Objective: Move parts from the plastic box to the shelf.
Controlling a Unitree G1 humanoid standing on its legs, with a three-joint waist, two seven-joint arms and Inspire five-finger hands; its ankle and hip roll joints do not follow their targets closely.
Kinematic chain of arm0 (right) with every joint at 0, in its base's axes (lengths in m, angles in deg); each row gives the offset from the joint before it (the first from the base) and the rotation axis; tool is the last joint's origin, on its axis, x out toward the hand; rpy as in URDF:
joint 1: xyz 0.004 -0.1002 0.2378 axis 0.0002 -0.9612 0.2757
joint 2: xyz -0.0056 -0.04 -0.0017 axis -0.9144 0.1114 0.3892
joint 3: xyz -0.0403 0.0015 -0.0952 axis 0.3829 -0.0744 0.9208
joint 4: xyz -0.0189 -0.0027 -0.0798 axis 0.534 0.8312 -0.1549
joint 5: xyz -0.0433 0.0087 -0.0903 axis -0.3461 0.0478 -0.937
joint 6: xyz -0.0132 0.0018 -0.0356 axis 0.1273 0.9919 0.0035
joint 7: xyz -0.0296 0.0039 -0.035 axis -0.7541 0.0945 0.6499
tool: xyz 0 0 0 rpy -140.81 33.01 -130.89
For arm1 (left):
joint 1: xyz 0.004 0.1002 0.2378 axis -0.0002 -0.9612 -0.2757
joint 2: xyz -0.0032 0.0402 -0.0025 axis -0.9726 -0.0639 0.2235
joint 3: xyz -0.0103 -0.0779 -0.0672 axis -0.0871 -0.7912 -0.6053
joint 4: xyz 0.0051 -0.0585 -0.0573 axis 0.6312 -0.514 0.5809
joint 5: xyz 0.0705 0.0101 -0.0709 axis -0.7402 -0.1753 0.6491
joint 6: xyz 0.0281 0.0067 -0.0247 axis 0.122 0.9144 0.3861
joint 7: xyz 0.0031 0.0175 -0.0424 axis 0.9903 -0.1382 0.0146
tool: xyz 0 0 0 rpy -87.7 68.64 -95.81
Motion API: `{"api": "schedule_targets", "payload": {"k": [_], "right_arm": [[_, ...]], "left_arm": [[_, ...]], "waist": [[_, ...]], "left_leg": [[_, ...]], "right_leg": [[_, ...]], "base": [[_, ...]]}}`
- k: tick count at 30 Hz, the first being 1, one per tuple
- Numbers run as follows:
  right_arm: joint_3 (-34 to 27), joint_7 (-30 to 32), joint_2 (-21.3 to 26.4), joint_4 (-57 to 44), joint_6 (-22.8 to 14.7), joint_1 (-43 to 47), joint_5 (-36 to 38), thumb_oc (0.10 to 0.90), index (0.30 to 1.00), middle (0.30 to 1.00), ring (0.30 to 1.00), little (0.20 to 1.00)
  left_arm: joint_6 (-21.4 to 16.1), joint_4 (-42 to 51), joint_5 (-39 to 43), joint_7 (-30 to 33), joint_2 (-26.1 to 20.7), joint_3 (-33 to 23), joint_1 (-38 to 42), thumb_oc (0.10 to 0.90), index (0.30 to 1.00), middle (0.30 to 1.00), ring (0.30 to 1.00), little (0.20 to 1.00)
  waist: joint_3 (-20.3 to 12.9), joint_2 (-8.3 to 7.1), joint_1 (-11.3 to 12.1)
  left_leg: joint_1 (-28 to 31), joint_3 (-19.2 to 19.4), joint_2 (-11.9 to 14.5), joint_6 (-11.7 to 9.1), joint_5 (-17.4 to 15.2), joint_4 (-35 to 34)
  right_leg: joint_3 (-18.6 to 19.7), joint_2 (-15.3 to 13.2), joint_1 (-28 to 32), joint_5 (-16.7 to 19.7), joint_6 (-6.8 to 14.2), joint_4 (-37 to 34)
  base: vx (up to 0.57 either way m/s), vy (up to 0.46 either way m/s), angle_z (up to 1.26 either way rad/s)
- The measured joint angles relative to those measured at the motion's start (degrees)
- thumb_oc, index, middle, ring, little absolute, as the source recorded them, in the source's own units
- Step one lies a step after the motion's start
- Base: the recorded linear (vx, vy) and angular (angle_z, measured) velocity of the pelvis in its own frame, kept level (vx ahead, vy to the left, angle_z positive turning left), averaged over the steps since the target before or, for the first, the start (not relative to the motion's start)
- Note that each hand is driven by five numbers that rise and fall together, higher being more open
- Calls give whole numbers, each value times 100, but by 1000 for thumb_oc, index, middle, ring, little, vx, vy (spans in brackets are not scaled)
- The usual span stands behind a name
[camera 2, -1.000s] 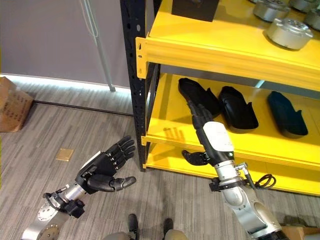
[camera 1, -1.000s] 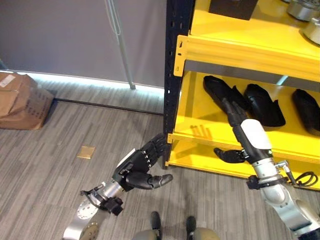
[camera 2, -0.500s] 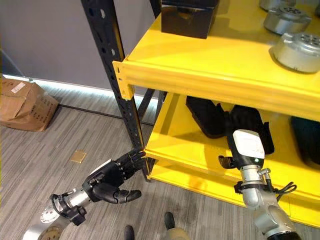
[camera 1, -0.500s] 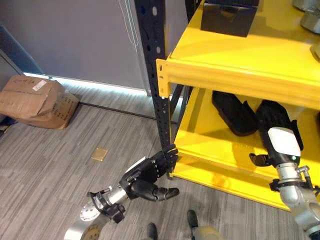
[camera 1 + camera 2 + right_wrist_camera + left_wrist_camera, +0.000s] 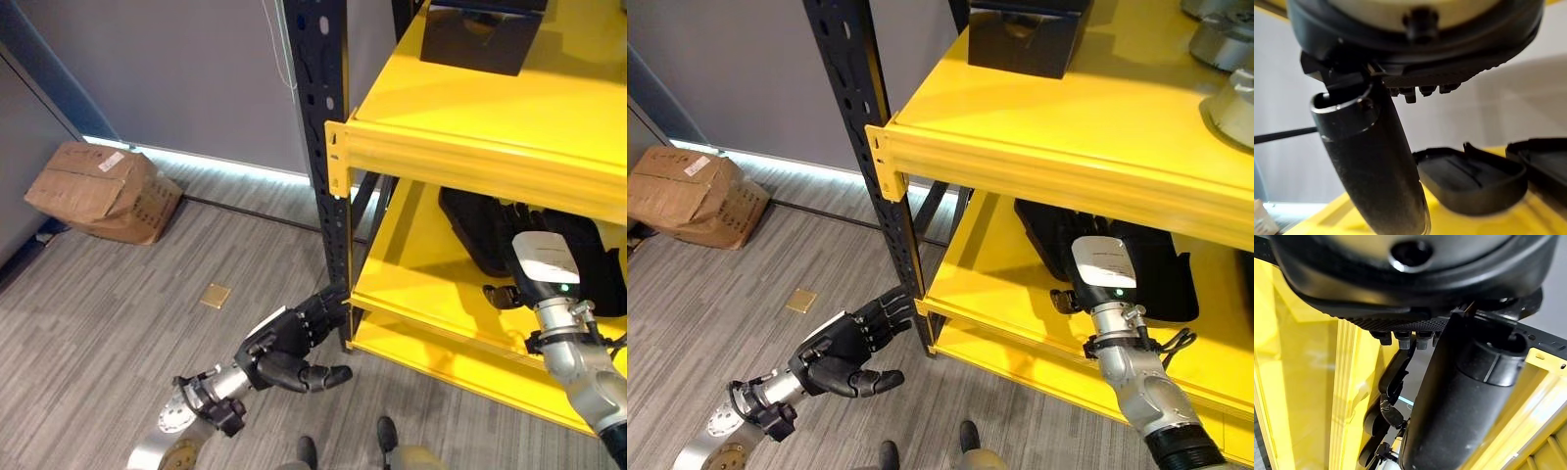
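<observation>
Grey wood-grain floor, yellow steel shelf (image 5: 460,103) ahead. Your right hand (image 5: 1104,271) sits just in front of the flat black moulded parts (image 5: 1471,178) on the lower tier, fingers unreadable; left hand (image 5: 286,345) hangs relaxed, empty — lower, outside the post.

Your left hand (image 5: 284,345) hangs low over bare floor (image 5: 118,323), fingers straight, fingertips just beside the black upright post (image 5: 323,166) of the shelf (image 5: 460,157). That post blocks the way straight ahead. Leftward the floor lies open as far as a cardboard box (image 5: 103,191) by the wall. Your right hand (image 5: 1104,274) sits inside the lower bay, under the yellow beam, with black moulded parts (image 5: 1471,178) lying just ahead of it. A black box (image 5: 1029,34) stands on the upper level.
</observation>
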Motion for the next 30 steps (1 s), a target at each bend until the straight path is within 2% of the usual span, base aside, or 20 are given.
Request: {"api": "schedule_targets", "payload": {"k": [2,3,4,6,8,9,10,11,13,14,15,17,19,21,25,30], "right_arm": [[19,-86,-22,16,-57,6,-8,900,1000,1000,1000,1000],[66,-133,-24,14,-91,23,-24,900,1000,1000,1000,1000],[83,-136,-51,15,-98,33,-25,900,1000,1000,1000,1000],[96,-159,-128,18,-77,38,-35,900,1000,1000,1000,1000],[104,-167,-135,114,-71,32,-112,900,1000,1000,1000,1000],[110,-168,-134,186,-80,32,-118,900,1000,1000,1000,1000],[122,-238,-135,392,-80,31,-117,900,1000,1000,1000,1000],[121,-240,-122,432,-75,22,-116,900,1000,1000,1000,1000],[112,-236,-47,426,-55,-9,-114,900,1000,1000,1000,1000],[116,-237,-56,426,-2,-28,-107,900,1000,1000,1000,1000],[116,-239,-42,419,26,-63,-104,900,1000,1000,1000,1000],[116,-263,-51,419,128,-65,-98,900,1000,1000,1000,1000],[117,-262,-79,417,152,-55,-115,900,1000,1000,1000,1000],[119,-257,-142,443,299,-23,-55,900,1000,1000,1000,1000],[238,-258,-237,830,465,442,2,900,1000,1000,1000,1000],[253,-257,-204,1161,806,737,-21,900,1000,1000,1000,1000]], "left_arm": [[6,-20,-2,3,3,-23,134,900,1000,1000,1000,1000],[33,-19,-3,-10,13,-9,134,900,1000,1000,1000,1000],[61,-26,-2,-16,19,-9,146,900,1000,1000,1000,1000],[105,-29,-2,-26,22,-2,193,900,1000,1000,1000,1000],[119,-33,-4,-30,24,5,254,900,1000,1000,1000,1000],[119,-40,-4,-31,24,5,266,900,1000,1000,1000,1000],[118,-96,0,-38,23,4,213,900,1000,1000,1000,1000],[118,-111,1,-50,30,4,145,900,1000,1000,1000,1000],[120,-116,1,-128,39,14,21,900,1000,1000,1000,1000],[127,-130,0,-138,32,13,22,900,1000,1000,1000,1000],[125,-120,3,-138,21,-2,30,900,1000,1000,1000,1000],[125,-119,3,-133,-11,-8,105,900,1000,1000,1000,1000],[127,-120,3,-121,-40,-20,142,900,1000,1000,1000,1000],[126,-102,6,-129,-244,-29,207,900,1000,1000,1000,1000],[135,-91,10,-135,-407,-174,250,900,1000,1000,1000,1000],[139,-84,12,-266,-417,-179,282,900,1000,1000,1000,1000]], "waist": [[130,-213,76],[146,-234,168],[174,-273,122],[179,-247,105],[221,-190,71],[236,-187,89],[280,-176,231],[285,-95,237],[265,161,106],[248,208,102],[253,171,104],[275,40,35],[280,-73,35],[291,-167,167],[322,-231,311],[323,-236,307]], "left_leg": [[-591,-136,-172,-71,54,1186],[-782,-201,-186,-39,69,1652],[-895,-271,-188,30,-38,1763],[-730,-243,-218,124,-134,670],[-794,-416,-276,-6,23,-35],[-833,-530,-306,-38,76,-119],[-771,-672,-342,95,155,-284],[-737,-630,-272,129,149,-269],[-589,-483,-134,231,141,-319],[-551,-397,-155,232,357,-391],[-518,-259,-238,256,482,-468],[-470,-248,-503,399,722,-702],[-386,-238,-673,478,762,-798],[-296,-244,-769,499,747,-798],[-320,-278,-735,485,739,-799],[-434,-387,-609,402,754,-802]], "right_leg": [[86,-164,-95,-101,-60,239],[230,-210,-34,-98,-76,258],[253,-211,-2,-90,-105,241],[313,-240,33,-46,-172,98],[372,-237,104,8,-245,-26],[430,-237,137,24,-268,-69],[571,-252,293,66,-173,-168],[575,-233,382,36,-101,-203],[529,-123,520,-43,49,-272],[555,-175,551,-63,123,-250],[560,-261,542,-72,249,-266],[506,-530,589,-15,453,-449],[444,-703,713,25,535,-606],[191,-797,883,57,583,-744],[136,-751,954,74,613,-871],[41,-608,894,97,578,-871]], "base": [[56,20,-17],[104,96,-22],[114,131,-22],[87,94,-7],[84,86,-1],[52,71,-33],[47,111,-47],[47,126,-53],[39,108,-19],[30,71,-18],[31,65,-15],[30,44,7],[1,34,11],[-40,14,8],[-42,-4,9],[-62,-22,8]]}}
